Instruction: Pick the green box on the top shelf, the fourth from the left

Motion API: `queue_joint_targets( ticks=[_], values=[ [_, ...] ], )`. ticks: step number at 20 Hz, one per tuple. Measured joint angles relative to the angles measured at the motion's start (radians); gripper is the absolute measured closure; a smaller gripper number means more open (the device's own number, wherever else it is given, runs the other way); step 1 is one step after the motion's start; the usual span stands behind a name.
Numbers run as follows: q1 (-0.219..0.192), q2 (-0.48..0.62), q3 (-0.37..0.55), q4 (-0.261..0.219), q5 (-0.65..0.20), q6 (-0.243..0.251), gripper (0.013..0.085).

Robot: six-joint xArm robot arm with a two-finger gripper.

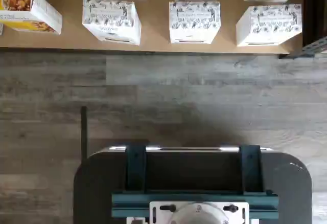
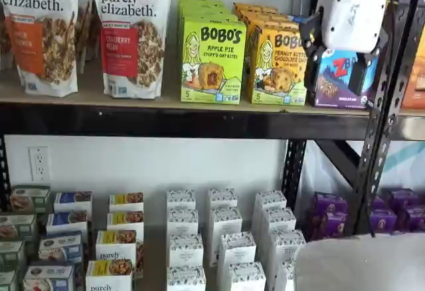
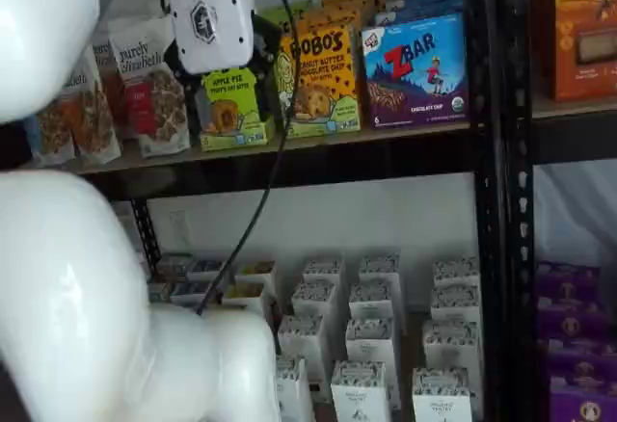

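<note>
1. The lime-green upright Bobo's apple pie carton (image 2: 212, 60) stood on the tan wooden top shelf (image 2: 166, 101), beside an orange-yellow Bobo's box (image 2: 277, 65).
2. My white-bodied gripper (image 2: 342, 58) hovered empty; I couldn't tell its opening.
3. I judged I should centre on green, avoiding that neighbour.

The robot's gripper (image 2: 335, 55) hangs high in both shelf views, its white body upright with a black cable running from its top. Its black fingers show only partly at the sides of the body, so their spacing cannot be judged. A large white arm segment (image 3: 87, 287), blurred and very near, fills the left side.
</note>
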Motion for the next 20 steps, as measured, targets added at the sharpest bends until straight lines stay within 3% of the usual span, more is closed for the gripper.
queue_joint_targets(
  ticks=[2,4,14,20],
  values=[
    [-0.067,-0.005,0.006,0.071,-0.004,-0.034,0.0130],
    [-0.091,-0.009,0.009,0.100,-0.009,-0.050,0.0130],
    [-0.062,-0.008,0.010,0.086,-0.022,-0.030,0.0130],
    [-0.003,-0.010,0.013,0.065,-0.074,0.017,0.0130]
  ],
)
